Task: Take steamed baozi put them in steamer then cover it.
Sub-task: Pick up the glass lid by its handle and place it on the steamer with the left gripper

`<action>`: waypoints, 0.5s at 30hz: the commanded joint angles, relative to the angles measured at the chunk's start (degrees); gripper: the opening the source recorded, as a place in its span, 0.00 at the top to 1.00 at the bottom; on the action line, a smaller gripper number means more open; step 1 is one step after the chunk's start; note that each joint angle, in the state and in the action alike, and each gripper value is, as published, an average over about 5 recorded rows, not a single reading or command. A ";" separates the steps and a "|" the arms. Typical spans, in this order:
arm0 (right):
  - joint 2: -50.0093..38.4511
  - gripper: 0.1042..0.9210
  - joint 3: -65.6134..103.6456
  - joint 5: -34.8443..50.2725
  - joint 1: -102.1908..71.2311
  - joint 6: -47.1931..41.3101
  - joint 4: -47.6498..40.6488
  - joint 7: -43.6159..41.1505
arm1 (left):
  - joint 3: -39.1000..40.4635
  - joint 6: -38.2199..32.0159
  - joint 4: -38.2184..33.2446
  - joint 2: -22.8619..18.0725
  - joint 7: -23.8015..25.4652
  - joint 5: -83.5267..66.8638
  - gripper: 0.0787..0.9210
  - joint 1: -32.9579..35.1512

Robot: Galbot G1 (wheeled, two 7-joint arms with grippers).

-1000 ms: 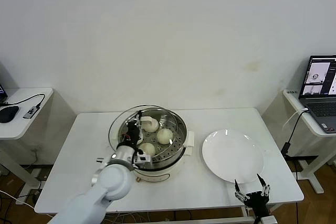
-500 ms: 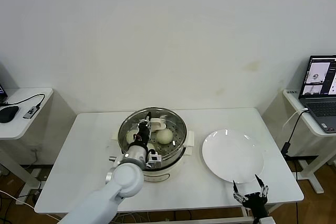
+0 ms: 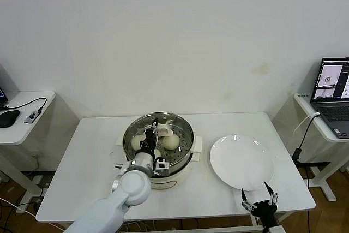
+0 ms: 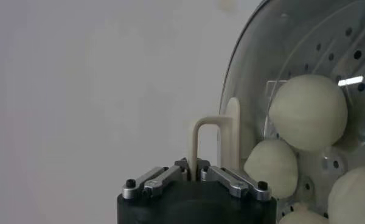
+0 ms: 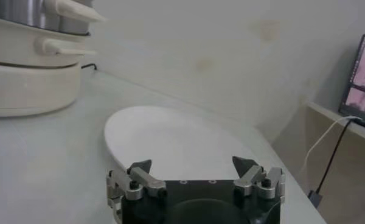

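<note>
Head view: left gripper (image 3: 154, 131) over the steamer (image 3: 158, 156), jaws pressed together on the cream bar handle of the cover (image 3: 158, 135), the glass lid lying over the pot near the middle of the tabletop (image 3: 82, 156). Seen through the glass: steamed baozi (image 3: 171, 141) on the perforated tray, three plainly visible here, a fourth partly showing in the left wrist view. Could not tell whether the steel rim sat fully seated all the way round. White plate (image 3: 242, 162) bare, to the right of the steamer and just apart from it. Right gripper (image 3: 260, 205) parked low at the near right corner of the tabletop, jaws spread wide, holding nothing.

Left wrist view: handle pinched between the jaws, lid edge curving past the buns.

Risks from here, as judgement only: letting go with the lid off-centre, leaving it tilted on the pot edge or sliding off; pulling away sideways and dragging the handle along; pressing down unevenly and rocking the steamer on its base.
</note>
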 commanded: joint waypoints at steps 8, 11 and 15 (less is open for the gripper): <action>0.09 0.12 -0.17 -0.45 0.08 0.07 -0.26 -0.11 | -0.55 -0.15 -1.53 -0.34 -1.19 -0.72 0.90 1.48; 0.14 0.12 -0.24 -0.57 0.08 0.11 -0.31 -0.16 | -1.39 -0.28 -2.77 -0.10 -1.81 -1.34 0.83 2.20; 0.16 0.12 -0.26 -0.79 -0.01 0.15 -0.37 -0.20 | -3.05 -0.84 -5.54 0.72 -3.15 -2.70 0.70 4.63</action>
